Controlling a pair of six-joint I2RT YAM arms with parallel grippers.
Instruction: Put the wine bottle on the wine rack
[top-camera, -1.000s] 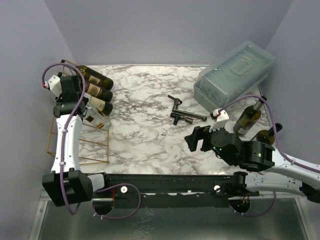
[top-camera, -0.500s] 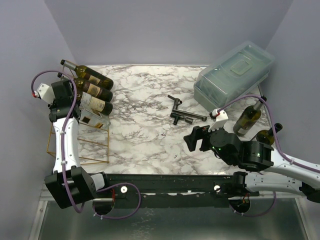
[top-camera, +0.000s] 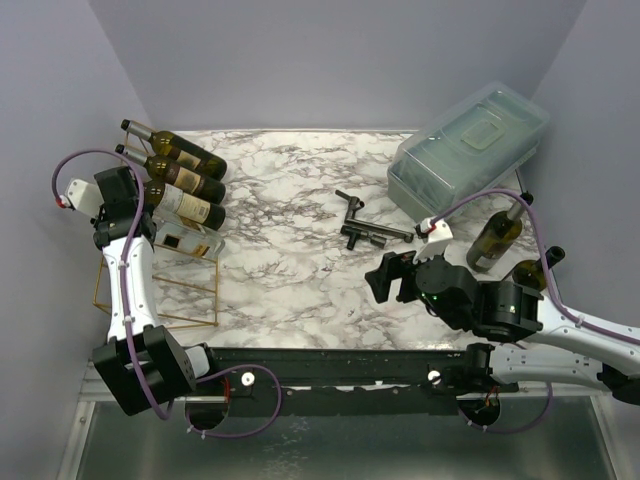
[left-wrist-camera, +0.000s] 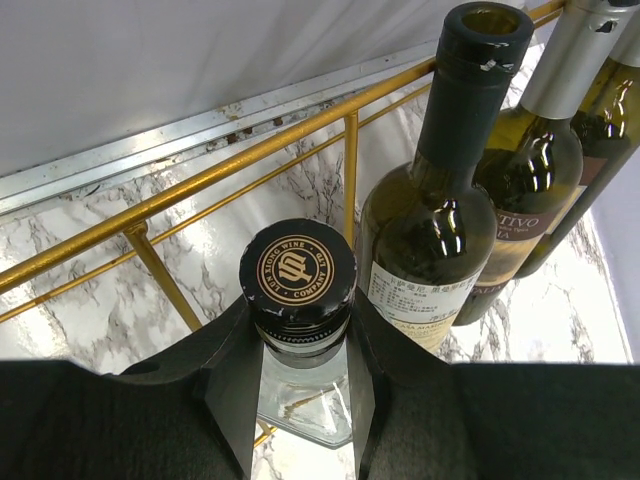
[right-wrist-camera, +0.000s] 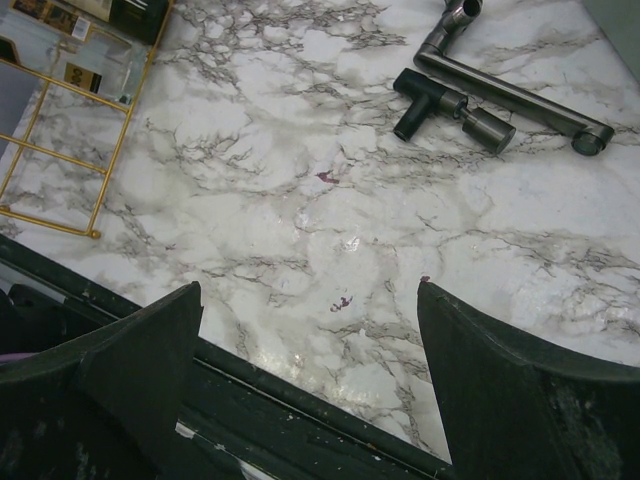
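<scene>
The gold wire wine rack (top-camera: 216, 290) stands at the table's left edge and holds three dark wine bottles (top-camera: 190, 180) lying side by side. A clear bottle (top-camera: 188, 240) with a black cap (left-wrist-camera: 298, 275) lies on the rack just below them. My left gripper (top-camera: 118, 200) is at the rack's left side. In the left wrist view its parted fingers (left-wrist-camera: 300, 310) flank the black cap at their tips, beside a gold bar (left-wrist-camera: 240, 172). My right gripper (top-camera: 385, 275) is wide open and empty (right-wrist-camera: 308, 290) over the marble near the front edge.
Two more wine bottles (top-camera: 495, 240) (top-camera: 530, 270) stand at the right edge behind my right arm. A translucent grey lidded box (top-camera: 470, 145) sits at the back right. A black metal tool (top-camera: 370, 230) lies mid-table, also in the right wrist view (right-wrist-camera: 500, 95).
My left gripper has shifted a little to the left, still at the clear bottle's neck. The clear bottle has stayed on the rack. The right arm has barely moved.
</scene>
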